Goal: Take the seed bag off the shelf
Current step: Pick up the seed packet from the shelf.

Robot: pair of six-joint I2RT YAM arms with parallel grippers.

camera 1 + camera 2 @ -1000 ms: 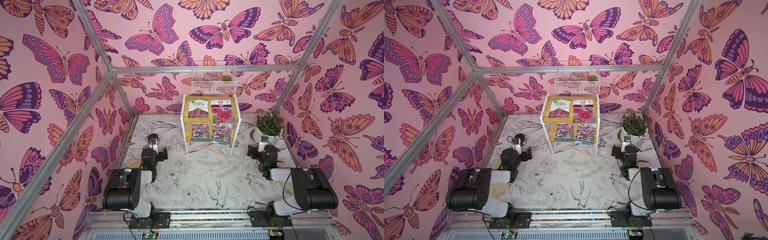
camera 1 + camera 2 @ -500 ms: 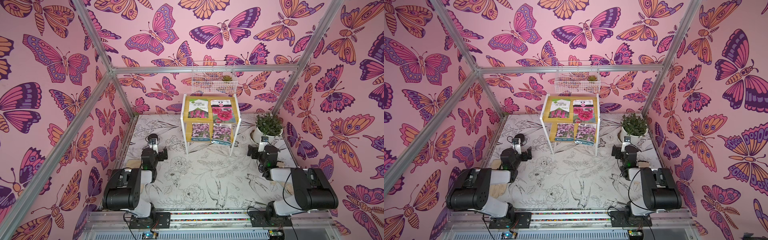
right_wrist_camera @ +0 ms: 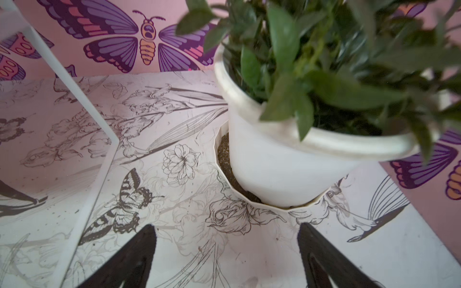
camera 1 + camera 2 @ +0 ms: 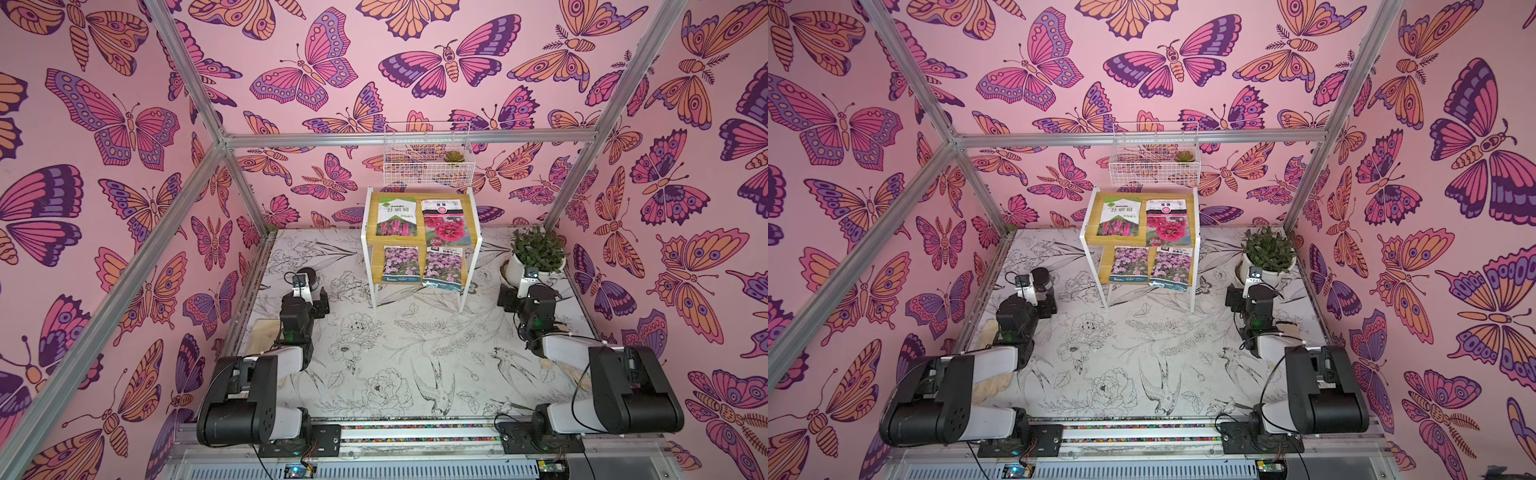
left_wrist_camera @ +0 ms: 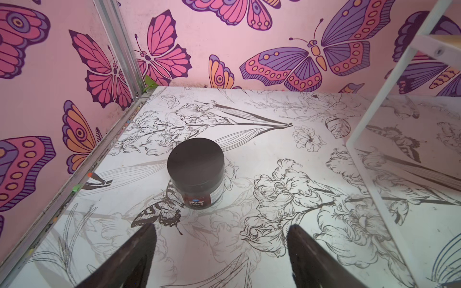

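The shelf stands at the back middle of the table, a small stepped rack with yellow boards and white legs. Several seed bags lie on it. On the upper board are a green-and-white bag and a red-flower bag. On the lower board are two purple-flower bags. My left gripper is open over the table, near the left wall and well short of the shelf. My right gripper is open on the right, in front of a plant pot. Neither holds anything.
A dark jar with a dark lid stands just ahead of my left gripper. A white pot with a green plant sits close ahead of my right gripper. A white wire basket hangs on the back wall above the shelf.
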